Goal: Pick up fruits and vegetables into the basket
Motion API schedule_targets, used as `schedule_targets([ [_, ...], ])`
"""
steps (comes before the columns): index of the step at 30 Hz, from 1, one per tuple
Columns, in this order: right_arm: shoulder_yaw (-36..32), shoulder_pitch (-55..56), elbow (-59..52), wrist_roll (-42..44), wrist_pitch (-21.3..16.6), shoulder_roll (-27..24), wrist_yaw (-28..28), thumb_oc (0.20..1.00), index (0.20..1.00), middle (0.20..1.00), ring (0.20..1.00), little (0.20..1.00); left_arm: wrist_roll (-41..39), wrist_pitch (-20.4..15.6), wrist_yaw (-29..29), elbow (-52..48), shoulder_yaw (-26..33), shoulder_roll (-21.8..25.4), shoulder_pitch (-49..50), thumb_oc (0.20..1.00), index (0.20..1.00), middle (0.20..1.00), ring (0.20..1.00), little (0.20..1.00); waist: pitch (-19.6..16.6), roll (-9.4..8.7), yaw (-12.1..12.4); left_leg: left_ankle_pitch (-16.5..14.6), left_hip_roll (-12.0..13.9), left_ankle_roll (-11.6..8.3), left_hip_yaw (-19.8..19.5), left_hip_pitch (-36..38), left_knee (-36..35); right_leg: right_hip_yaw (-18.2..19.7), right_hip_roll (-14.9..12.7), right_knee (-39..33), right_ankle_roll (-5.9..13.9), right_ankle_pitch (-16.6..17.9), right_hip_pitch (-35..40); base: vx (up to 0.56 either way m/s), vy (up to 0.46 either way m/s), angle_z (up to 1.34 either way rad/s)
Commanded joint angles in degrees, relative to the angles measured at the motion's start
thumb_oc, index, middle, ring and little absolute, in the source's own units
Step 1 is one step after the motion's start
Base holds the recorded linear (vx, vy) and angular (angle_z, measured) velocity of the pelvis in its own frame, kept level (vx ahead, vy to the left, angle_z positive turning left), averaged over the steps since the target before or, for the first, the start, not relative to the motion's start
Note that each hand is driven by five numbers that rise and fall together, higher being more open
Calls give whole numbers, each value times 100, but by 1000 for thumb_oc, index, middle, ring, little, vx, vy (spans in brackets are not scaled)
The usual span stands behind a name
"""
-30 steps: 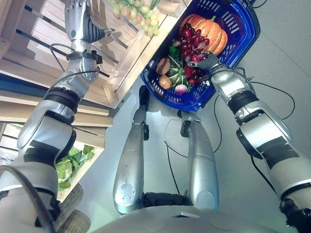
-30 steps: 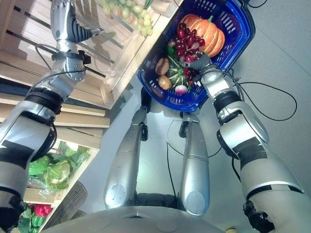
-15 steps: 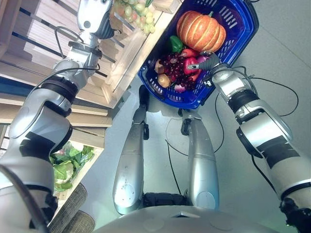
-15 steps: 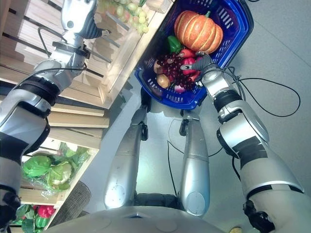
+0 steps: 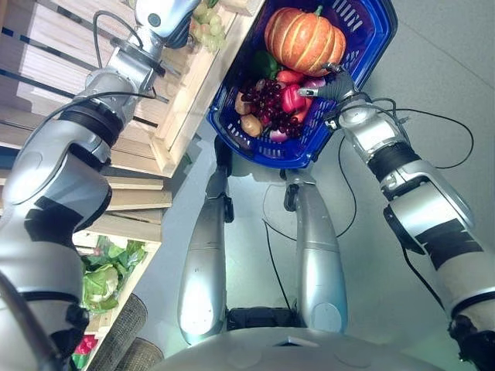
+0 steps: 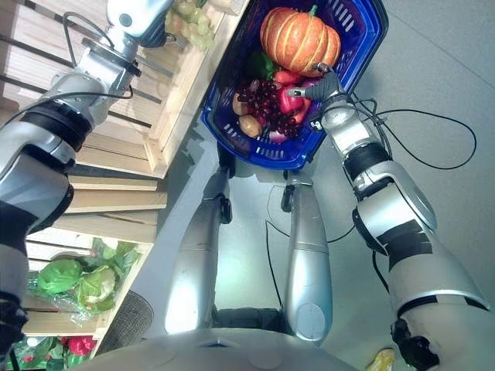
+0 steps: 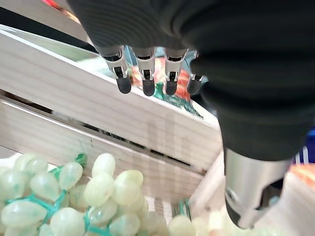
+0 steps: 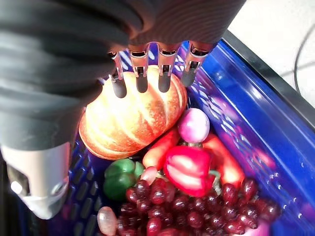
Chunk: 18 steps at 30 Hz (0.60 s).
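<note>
Reaching at upper left, the left hand [image 7: 147, 73], fingers straight, is hovering over the green grapes [image 7: 101, 189]; next it probably needs closing on them, while the right hand [image 5: 334, 86] is open over the blue basket [image 5: 363, 54].

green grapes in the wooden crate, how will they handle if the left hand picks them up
The green grapes look like a loose bunch on thin green stems, so they would probably hang floppy, not lift as one stiff piece. The round smooth berries may slip from the left hand, and might pull off if pinched singly.

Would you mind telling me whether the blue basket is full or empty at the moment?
Largely full. The blue basket holds a pumpkin, red grapes, a red pepper and a green pepper.
</note>
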Motion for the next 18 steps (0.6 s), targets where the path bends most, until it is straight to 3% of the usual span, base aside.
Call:
schedule_targets([
  [1, -156, 207, -510, 628, -540, -352, -250, 1000, 1000, 1000, 1000, 1000, -46, 287, -363, 205, 302, 94, -37, 1000, 1000, 1000, 1000, 1000, -211, 433, -184, -526, 203, -135, 78, -162, 789, 79, 78, -703, 496, 387, 433, -1, 21, -6],
  [6, -668, 1034, -1703, 1661, -1736, -435, -671, 1000, 1000, 1000, 1000, 1000, -294, 645, -756, 261, 377, 292, 231, 1000, 1000, 1000, 1000, 1000, -211, 323, -334, -560, 255, -153, 98, -217, 816, 146, 126, -707, 514, 375, 387, 0, 14, -3],
  [10, -1234, 1579, -1939, 1827, -2611, -522, -1171, 1000, 1000, 1000, 1000, 1000, -459, 787, -797, 384, 515, 404, 486, 1000, 1000, 1000, 1000, 1000, -211, 273, -442, -600, 291, -137, 110, -268, 821, 206, 164, -703, 536, 355, 332, -3, 32, -4],
  [13, -1587, 1749, -1753, 2001, -3017, -582, -1531, 1000, 1000, 1000, 1000, 1000, -517, 736, -833, 585, 550, 443, 564, 1000, 1000, 1000, 1000, 1000, -211, 243, -479, -644, 319, -130, 120, -290, 842, 218, 170, -710, 549, 344, 325, -4, 13, -5],
  [18, -1885, 1708, -1100, 2195, -3244, -738, -1905, 1000, 1000, 1000, 1000, 1000, -657, 737, -868, 788, 545, 492, 606, 1000, 1000, 1000, 1000, 1000, -211, 211, -464, -688, 340, -98, 98, -338, 883, 212, 185, -715, 553, 341, 317, -5, 1, -4],
])
